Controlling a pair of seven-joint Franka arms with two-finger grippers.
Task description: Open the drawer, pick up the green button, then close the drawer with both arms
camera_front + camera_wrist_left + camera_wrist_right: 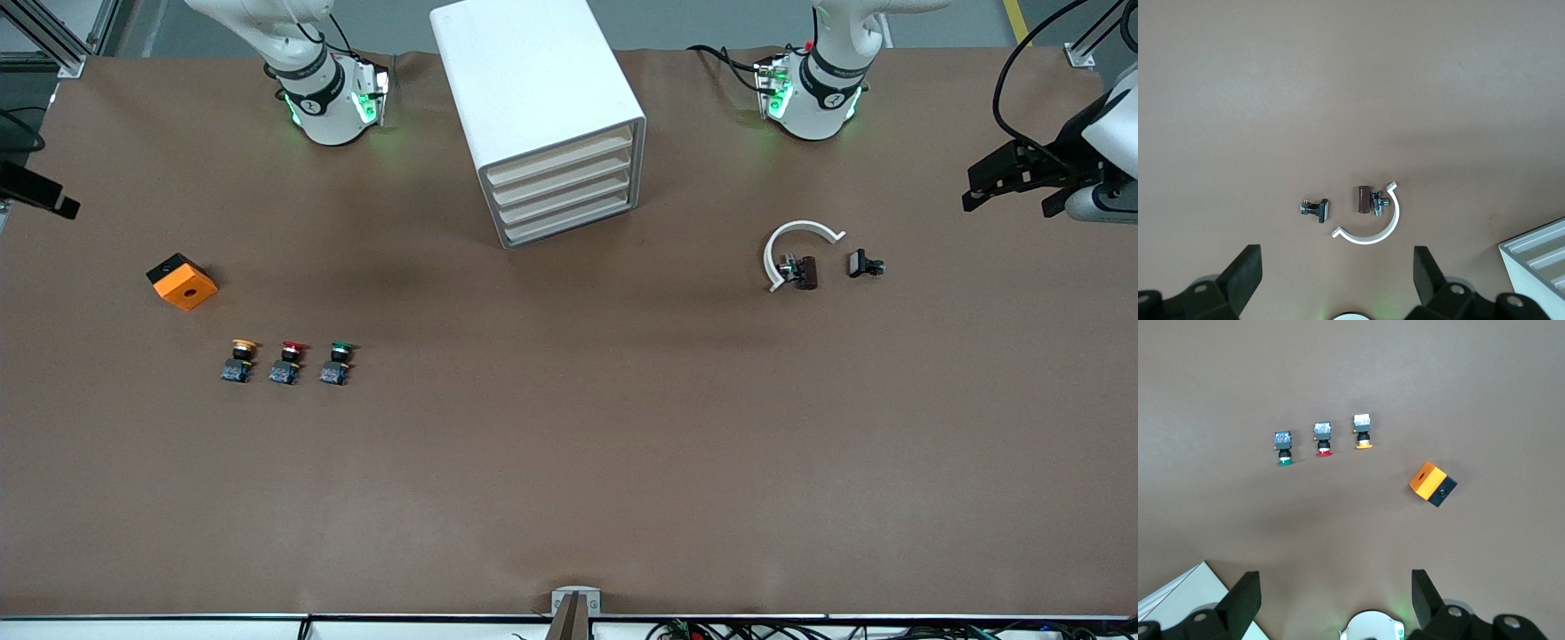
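Green button (337,363) lies on open table, both tools spread high.

Matt brown table (569,462), glossy white arms (320,98)

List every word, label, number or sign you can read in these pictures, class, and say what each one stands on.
No text can be read with certainty.
Right arm: a small round mark on its black ring, too small to read.
Left arm: the same kind of mark, too small to read.
Drawer cabinet: plain white, no label.
Orange box: no writing visible.
Green button, red button and yellow button: any markings on their blue bases are too small to read.
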